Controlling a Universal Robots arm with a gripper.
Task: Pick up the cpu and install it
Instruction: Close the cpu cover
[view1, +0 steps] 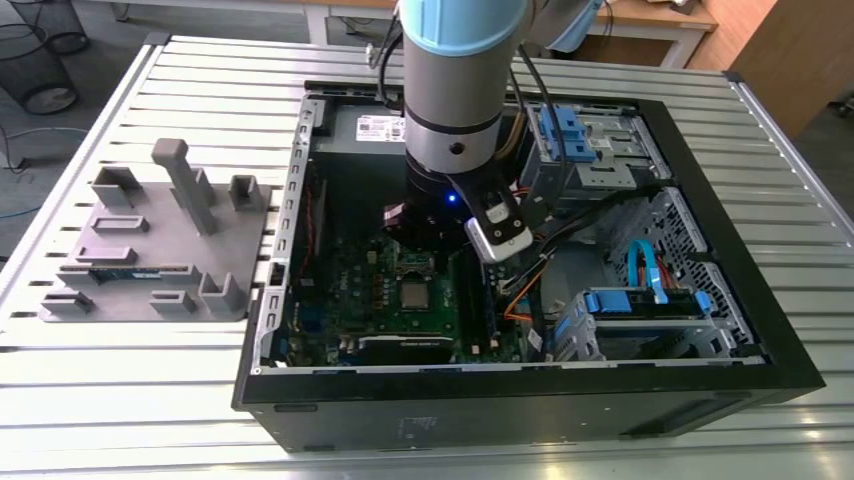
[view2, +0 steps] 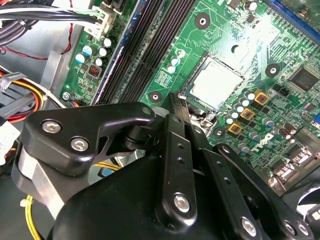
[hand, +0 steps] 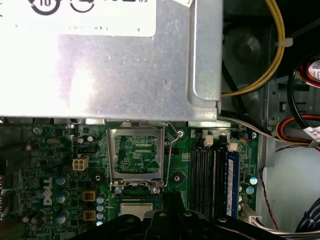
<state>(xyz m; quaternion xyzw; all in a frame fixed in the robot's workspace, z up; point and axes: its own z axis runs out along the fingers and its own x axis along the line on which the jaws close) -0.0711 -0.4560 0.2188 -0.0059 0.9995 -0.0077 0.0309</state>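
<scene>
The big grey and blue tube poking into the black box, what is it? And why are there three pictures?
That is a robot arm, reaching into an open computer case on a metal table. A grey holder sits beside the case. One camera watches from outside; two ride on the arm's wrist and look at the green board. The black part in front is the gripper, the arm's hand. The shiny square is the cpu, the computer's brain. It lies in its socket, close to the gripper.
</scene>
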